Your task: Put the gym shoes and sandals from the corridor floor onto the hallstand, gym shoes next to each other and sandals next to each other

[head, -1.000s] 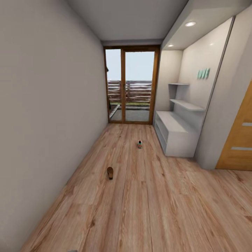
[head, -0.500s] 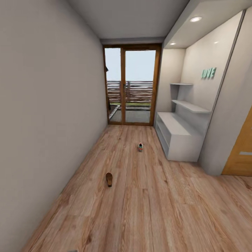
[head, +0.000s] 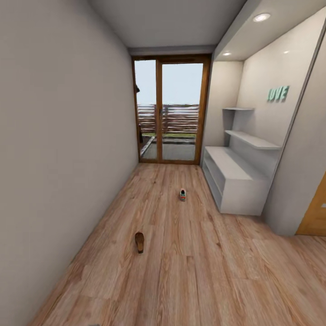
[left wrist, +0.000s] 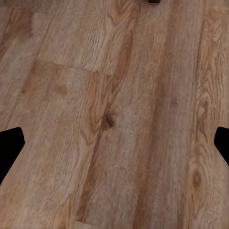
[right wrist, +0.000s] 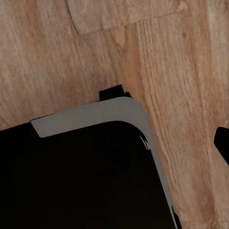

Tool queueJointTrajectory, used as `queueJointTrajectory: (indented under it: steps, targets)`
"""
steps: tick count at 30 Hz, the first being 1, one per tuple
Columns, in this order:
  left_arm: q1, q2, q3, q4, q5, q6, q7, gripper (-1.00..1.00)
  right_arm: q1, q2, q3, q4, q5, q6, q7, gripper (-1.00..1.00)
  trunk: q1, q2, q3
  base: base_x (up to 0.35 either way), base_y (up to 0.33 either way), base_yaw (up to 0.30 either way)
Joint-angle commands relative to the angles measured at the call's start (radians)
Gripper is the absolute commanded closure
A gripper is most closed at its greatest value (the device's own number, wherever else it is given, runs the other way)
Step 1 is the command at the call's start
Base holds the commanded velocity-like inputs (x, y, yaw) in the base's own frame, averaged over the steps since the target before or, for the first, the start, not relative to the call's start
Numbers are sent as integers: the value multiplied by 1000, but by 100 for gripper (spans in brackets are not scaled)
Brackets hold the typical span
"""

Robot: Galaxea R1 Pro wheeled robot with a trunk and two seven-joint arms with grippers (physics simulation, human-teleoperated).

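One dark-brown sandal (head: 139, 242) lies on the corridor floor (head: 190, 271) near the left wall. Farther down the corridor, one white gym shoe (head: 182, 194) with teal lining sits on the planks, a little left of the hallstand (head: 235, 181). The hallstand is a low white unit against the right wall, with two floating shelves above it. My left gripper (left wrist: 114, 143) hangs open over bare planks, nothing between its fingers, with a dark object (left wrist: 153, 1) at the frame's edge. My right gripper (right wrist: 114, 143) shows one black fingertip (right wrist: 222, 143) far out to the side, above the floor.
A glass double door (head: 170, 113) with a wooden frame closes the far end. A plain wall (head: 54, 158) runs along the left. An orange wooden door (head: 314, 213) stands at the right, past the alcove's corner. My black, grey-edged base (right wrist: 86, 171) is in the right wrist view.
The head camera has moved forward down the corridor, so the sandal, gym shoe and hallstand look nearer. The shoes themselves have not moved.
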Motion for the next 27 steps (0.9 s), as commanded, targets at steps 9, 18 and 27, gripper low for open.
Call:
queueJointTrajectory:
  steps: [9,18,27]
  targets:
    - [-1,-2,-6,1,4,-3,0,-100,0,0,-2,2,-4,-1,1,-100,1,0,-1,345,0,0]
    - [-1,-4,-7,0,4,-1,0,-100,0,0,-3,7,-5,-1,1,-100,1,0,-1,346,0,0]
    - [-1,-4,-7,0,4,-1,0,-100,0,-2,-6,4,-7,0,1,-100,1,0,-1,345,0,0]
